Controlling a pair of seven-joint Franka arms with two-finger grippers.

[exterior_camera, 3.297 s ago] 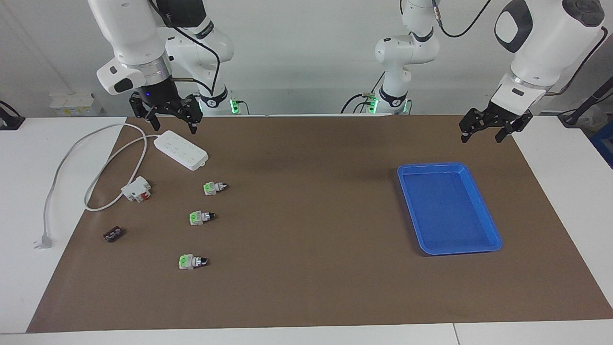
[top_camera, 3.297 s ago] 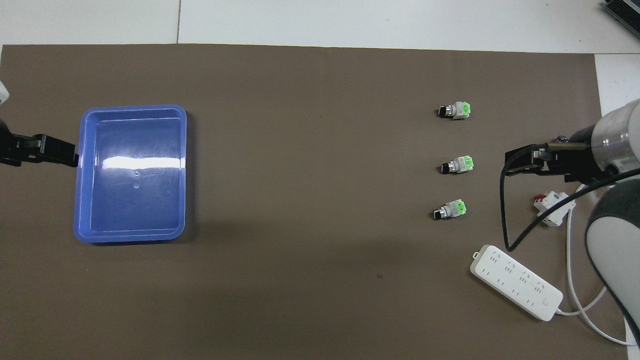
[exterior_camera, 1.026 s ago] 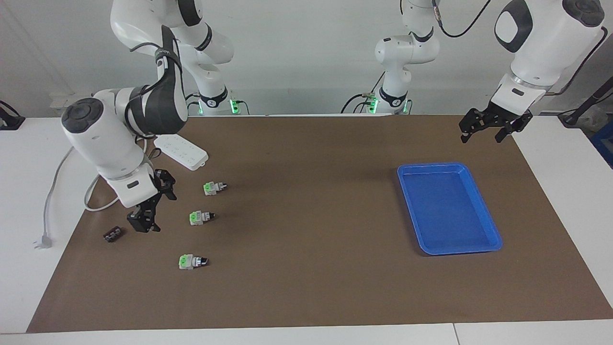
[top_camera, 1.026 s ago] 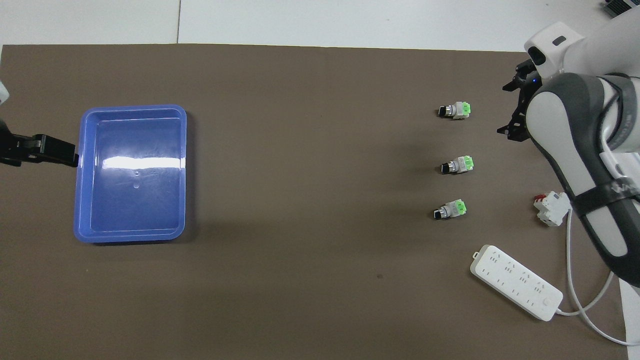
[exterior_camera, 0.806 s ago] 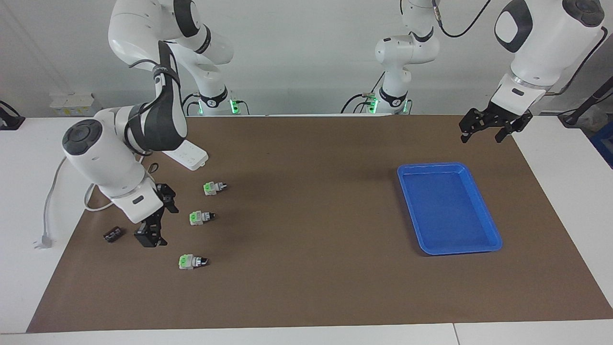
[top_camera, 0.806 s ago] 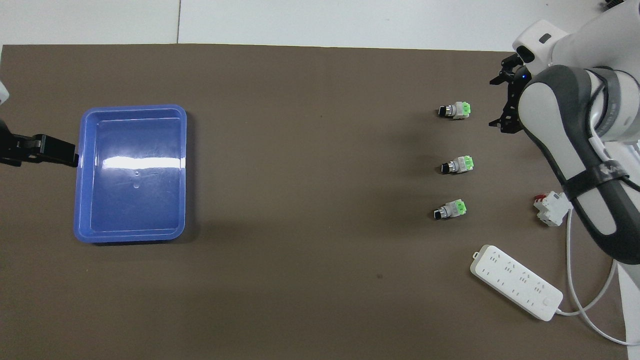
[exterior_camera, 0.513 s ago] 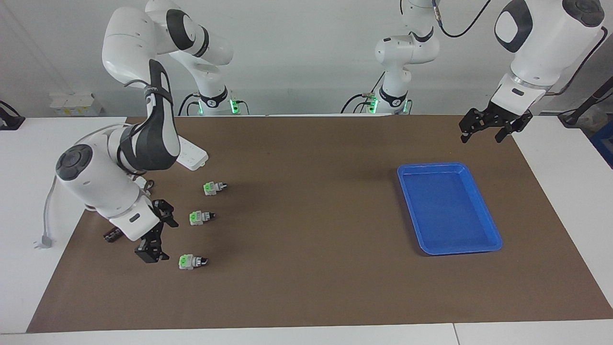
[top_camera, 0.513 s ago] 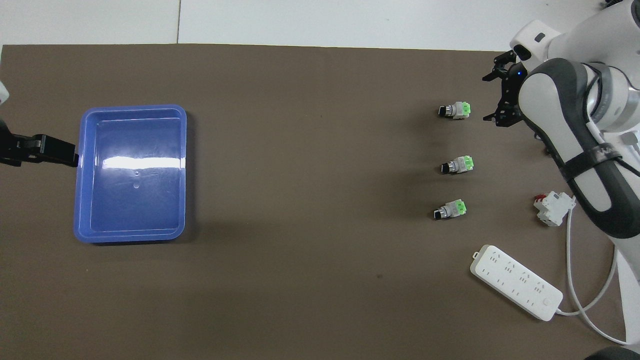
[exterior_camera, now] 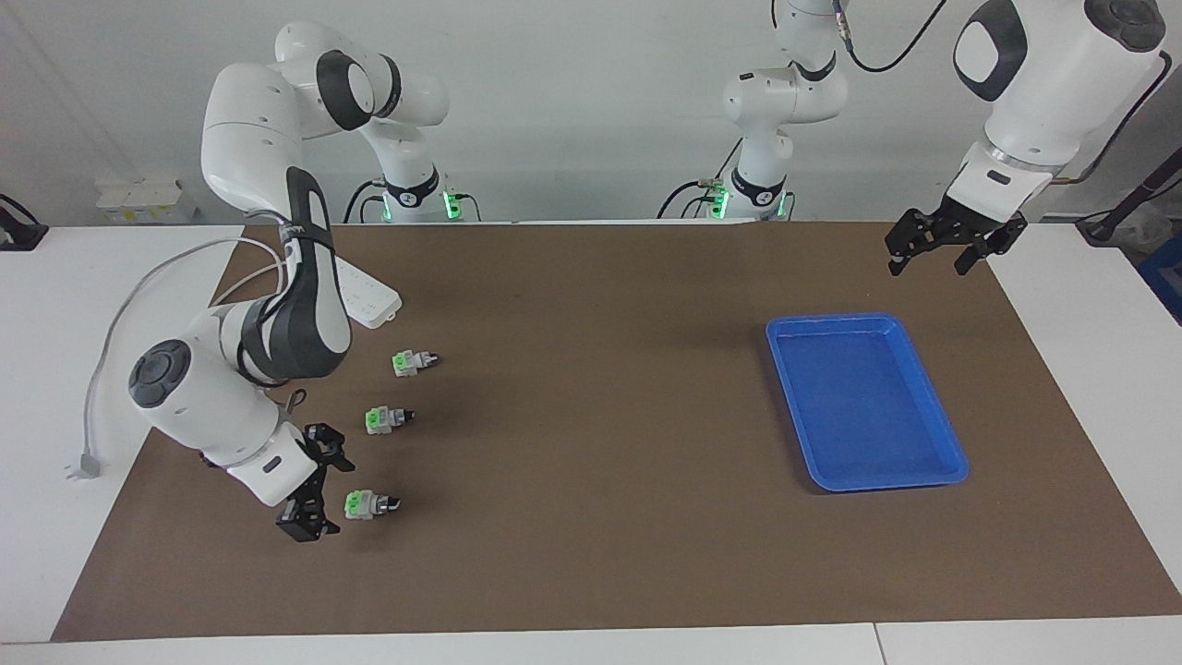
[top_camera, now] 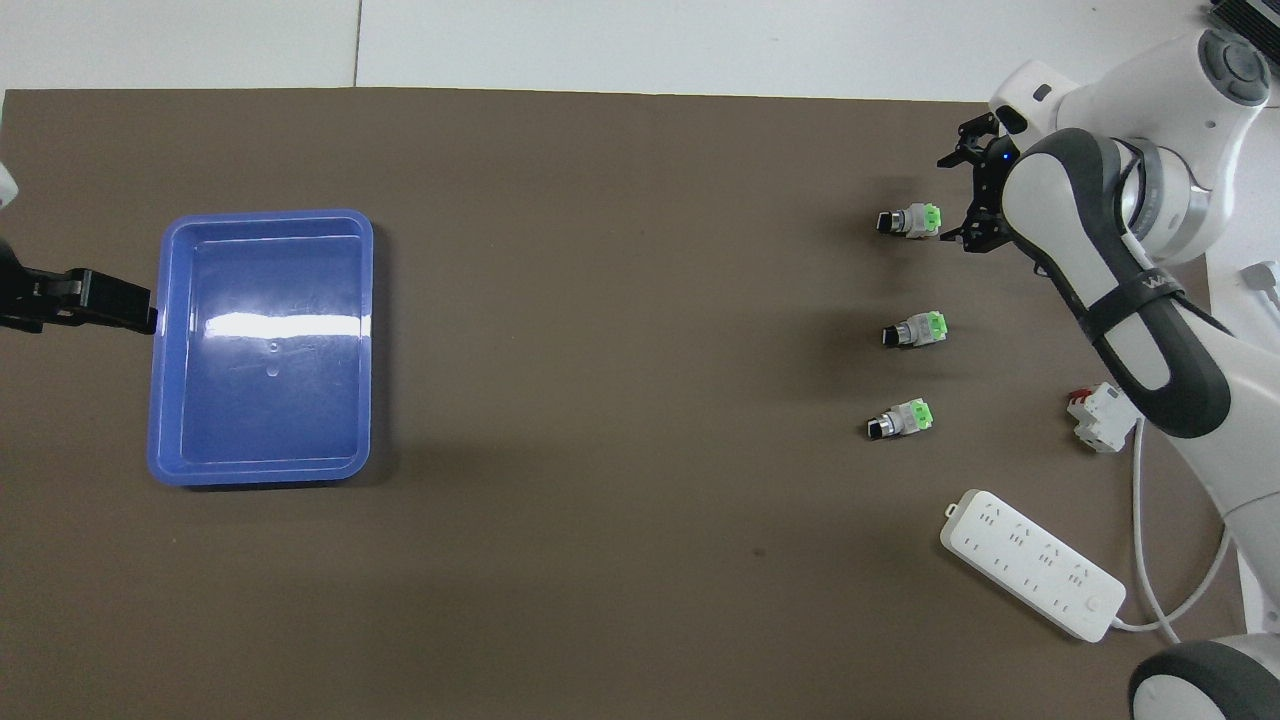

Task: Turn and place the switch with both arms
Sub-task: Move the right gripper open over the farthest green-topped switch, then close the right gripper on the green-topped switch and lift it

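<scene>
Right gripper [exterior_camera: 319, 494] low over the mat, fingers spread wide and holding nothing, hanging just beside the switch [exterior_camera: 369, 504] farthest from the robots. Not yet touching, by the look of the facing view; a sliver of brown mat shows between fingertips and green block. Green end pointing toward the gripper, black knob tip pointing away, toward the table's middle and the blue tray [exterior_camera: 923, 388]. Long axis lying roughly across the table, so straight along the line from gripper to tray. Seen from overhead, right gripper [top_camera: 968, 190] sitting at the green end of that same switch [top_camera: 908, 220], spread fingers bracketing the axis rather than the body.

Two more switches [exterior_camera: 388, 419] and [exterior_camera: 412, 361] in a row nearer the robots, untouched. White-and-red block [top_camera: 1103, 415] and power strip [top_camera: 1030, 563] off toward the right arm's end.

Left gripper [exterior_camera: 940, 247] waiting up high near the tray, fingers open, empty, well apart from every switch.

Likely call: short slide along the axis to get the fingers around the green block, right arm plainly the closer one.
</scene>
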